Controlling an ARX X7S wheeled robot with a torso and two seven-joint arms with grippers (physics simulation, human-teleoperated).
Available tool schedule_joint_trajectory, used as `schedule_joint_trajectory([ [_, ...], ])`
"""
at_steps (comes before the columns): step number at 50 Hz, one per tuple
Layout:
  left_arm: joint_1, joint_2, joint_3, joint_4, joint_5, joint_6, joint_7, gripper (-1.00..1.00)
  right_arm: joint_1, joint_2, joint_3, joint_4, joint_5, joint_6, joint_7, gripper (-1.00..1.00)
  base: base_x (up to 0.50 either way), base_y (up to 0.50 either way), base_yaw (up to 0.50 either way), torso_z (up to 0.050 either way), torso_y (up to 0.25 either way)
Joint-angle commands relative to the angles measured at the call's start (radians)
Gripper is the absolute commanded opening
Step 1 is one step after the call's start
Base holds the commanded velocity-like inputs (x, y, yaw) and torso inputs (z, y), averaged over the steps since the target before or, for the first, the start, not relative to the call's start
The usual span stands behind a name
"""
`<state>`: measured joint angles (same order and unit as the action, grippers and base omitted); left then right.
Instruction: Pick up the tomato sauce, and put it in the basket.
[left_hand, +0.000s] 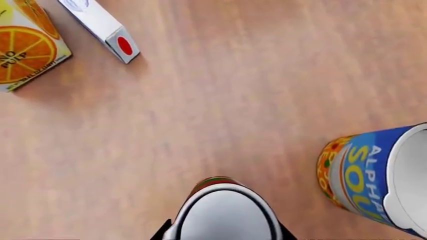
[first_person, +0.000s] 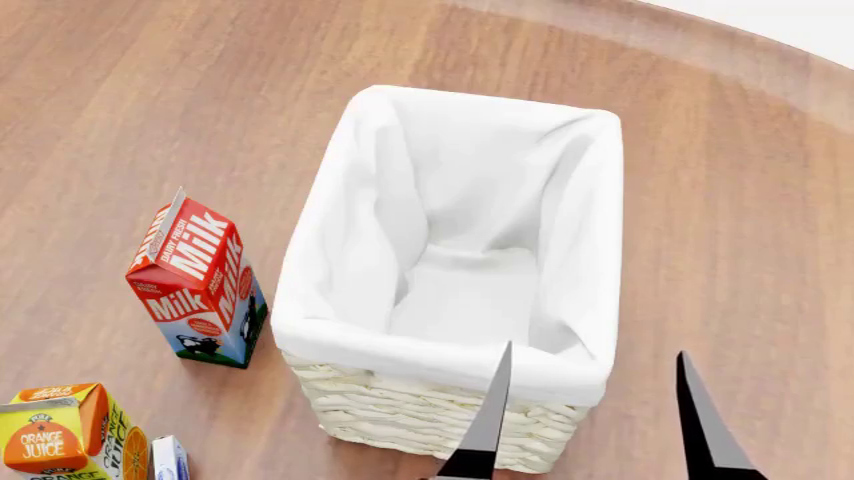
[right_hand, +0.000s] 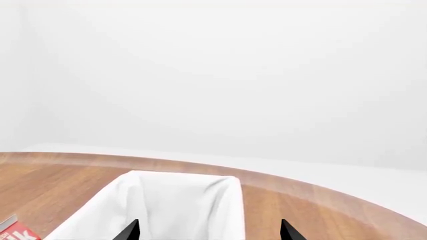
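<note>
the tomato sauce (left_hand: 225, 212) sits upright directly under the left wrist camera, its pale silvery top facing the lens and a sliver of red label showing at the far rim; dark bits of the left gripper (left_hand: 223, 232) flank it, but whether they clamp it cannot be told. the blue alphabet soup can (left_hand: 373, 175) stands just beside it. in the head view the basket (first_person: 441, 410) lies ahead, and the right gripper (first_person: 594, 420) hangs over its near rim with fingers spread apart, holding nothing. the can is the left arm's job; the basket lies toward the right of it, so the carry likely runs that way.
</note>
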<state>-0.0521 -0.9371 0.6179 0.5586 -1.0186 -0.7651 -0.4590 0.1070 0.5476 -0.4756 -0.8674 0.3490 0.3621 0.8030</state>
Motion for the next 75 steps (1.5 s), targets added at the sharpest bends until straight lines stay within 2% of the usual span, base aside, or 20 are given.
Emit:
schedule_joint_trajectory([
  [1, 0.004, -0.001, 0.006, 0.009, -0.003, 0.004, -0.01, -1.0, -0.001, -0.002, -0.005, 0.008, -0.003, -0.01, -0.002, 1.0, 0.0, 0.0, 0.0, 0.0, 0.0],
  [17, -0.019, -0.028, -0.036, 0.083, -0.073, -0.007, -0.054, -1.0, -0.005, -0.005, -0.009, 0.019, -0.004, -0.026, -0.004, 1.0, 0.0, 0.0, 0.0, 0.0, 0.0],
  [20, -0.027, -0.037, -0.035, 0.104, -0.049, -0.006, -0.059, -1.0, -0.01, -0.003, -0.007, 0.022, -0.005, -0.034, -0.004, 1.0, 0.0, 0.0, 0.0, 0.0, 0.0],
  [30, -0.057, -0.097, -0.112, 0.189, -0.14, 0.014, -0.092, -1.0, -0.012, -0.003, -0.012, 0.022, -0.007, -0.037, -0.002, 1.0, 0.0, 0.0, 0.0, 0.0, 0.0],
  [35, -0.093, -0.131, -0.15, 0.277, -0.25, 0.007, -0.133, -1.0, -0.008, -0.006, -0.015, 0.029, -0.008, -0.04, -0.005, 1.0, 0.0, 0.0, 0.0, 0.0, 0.0],
  [41, -0.127, -0.155, -0.179, 0.323, -0.308, 0.011, -0.154, -1.0, -0.001, -0.004, -0.013, 0.021, -0.001, -0.031, -0.004, 1.0, 0.0, 0.0, 0.0, 0.0, 0.0],
  [52, -0.191, -0.18, -0.203, 0.379, -0.36, -0.002, -0.181, -1.0, 0.001, 0.001, -0.012, 0.006, 0.0, -0.021, 0.003, 1.0, 0.0, 0.0, 0.0, 0.0, 0.0],
  [56, -0.276, -0.193, -0.225, 0.393, -0.461, -0.014, -0.213, -1.0, 0.001, 0.003, -0.011, -0.003, 0.001, -0.015, 0.008, 1.0, 0.0, 0.0, 0.0, 0.0, 0.0],
  [61, -0.485, -0.194, -0.235, 0.405, -0.631, -0.066, -0.269, -1.0, 0.001, 0.005, -0.011, -0.008, 0.001, -0.011, 0.01, 1.0, 0.0, 0.0, 0.0, 0.0, 0.0],
  [70, -0.823, -0.123, -0.18, 0.363, -0.842, -0.173, -0.365, -1.0, 0.006, 0.007, -0.016, -0.015, 0.002, -0.004, 0.01, 1.0, 0.0, 0.0, 0.0, 0.0, 0.0],
  [75, -1.058, -0.054, -0.143, 0.283, -0.944, -0.232, -0.402, -1.0, 0.01, 0.006, -0.017, -0.015, 0.003, -0.002, 0.011, 1.0, 0.0, 0.0, 0.0, 0.0, 0.0],
])
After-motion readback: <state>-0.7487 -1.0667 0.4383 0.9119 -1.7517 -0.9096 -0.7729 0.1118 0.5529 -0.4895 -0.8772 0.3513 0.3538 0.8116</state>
